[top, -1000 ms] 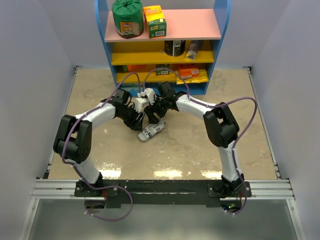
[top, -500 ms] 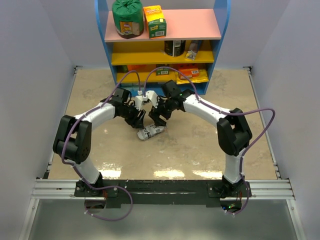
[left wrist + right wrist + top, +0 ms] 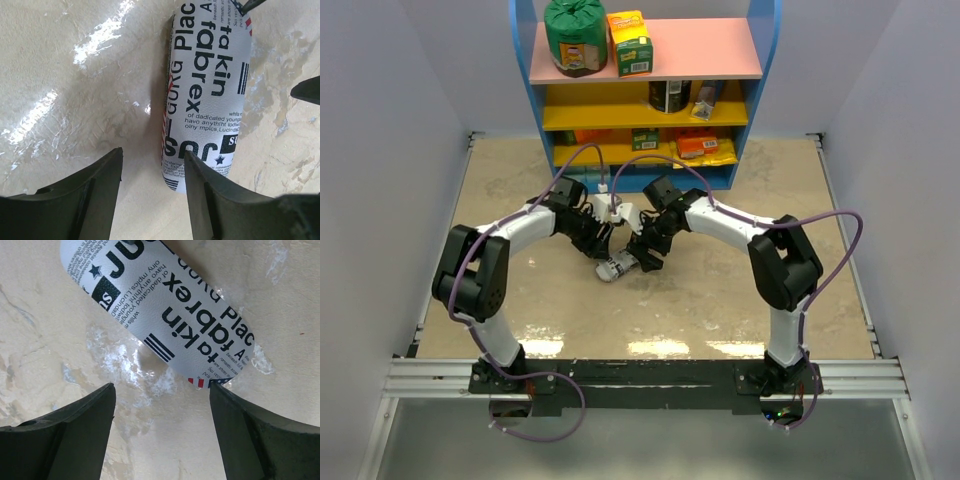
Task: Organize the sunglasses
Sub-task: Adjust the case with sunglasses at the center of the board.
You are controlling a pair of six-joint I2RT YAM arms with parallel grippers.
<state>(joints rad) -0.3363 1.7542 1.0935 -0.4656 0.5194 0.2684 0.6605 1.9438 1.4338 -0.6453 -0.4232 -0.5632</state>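
Grey-white pouch (image 3: 620,266): flat on table (image 3: 720,300), mid-scene, lettering up, slanting from near-left to far-right.
Left gripper (image 3: 152,155): released, empty; low at pouch's left end, bare table in the gap, one jaw overlapping pouch's tip.
Right gripper (image 3: 161,390): spread wide, grasping nothing; hovering just over pouch's right end.
Sunglasses: nowhere on show; maybe inside pouch, maybe not, cannot tell.
Step, at a guess: getting both ends of pouch under control, to steady or open it.
Risk one: could knock fingertips together, with both grippers crowding one small target.
Risk two: could pinch slick fabric only and skate pouch across glossy table.
Risk three: could crush a thin frame, if clamped hard on a loaded pouch.
Hidden: pouch mouth and any zip; not made out in either wrist view.
Cut off: pouch's ends, clipped by frame edges up close; from above, half-blocked by both wrists.
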